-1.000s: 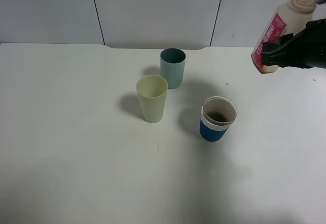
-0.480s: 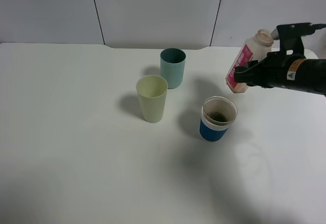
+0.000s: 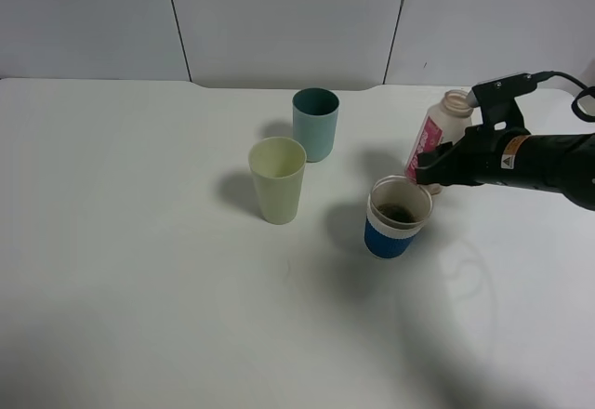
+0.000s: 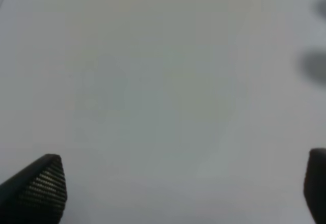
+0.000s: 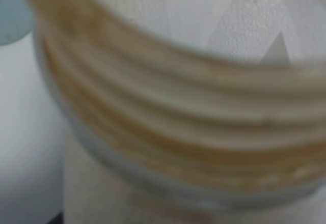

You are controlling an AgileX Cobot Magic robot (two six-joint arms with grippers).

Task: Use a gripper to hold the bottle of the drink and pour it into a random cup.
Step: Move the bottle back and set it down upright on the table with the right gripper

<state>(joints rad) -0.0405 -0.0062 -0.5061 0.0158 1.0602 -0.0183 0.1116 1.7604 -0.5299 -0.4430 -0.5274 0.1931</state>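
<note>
Right gripper (image 3: 437, 169) is in from the right edge of the high view, fingers clamped on the bottle (image 3: 433, 138), gripping it low on the pink label. The bottle stands close to upright, long axis leaning only a little, open neck up toward the upper right of the frame. The right wrist view is filled with that threaded neck, rim stained brownish.

Here's what matters: the blue cup (image 3: 398, 217) sits just below and left of the bottle in the frame, its far rim close under the fingers, with a little dark drink (image 3: 398, 213) already in the bottom. So the cup lies toward lower left of the neck, and any pour would need a tip that way.

Teal cup (image 3: 315, 124) and yellow cup (image 3: 277, 179) stand close together, left of centre.

Left fingers (image 4: 38, 183) are spread apart over bare surface (image 3: 139, 288), nothing between them. The right arm is the near one, by far.
</note>
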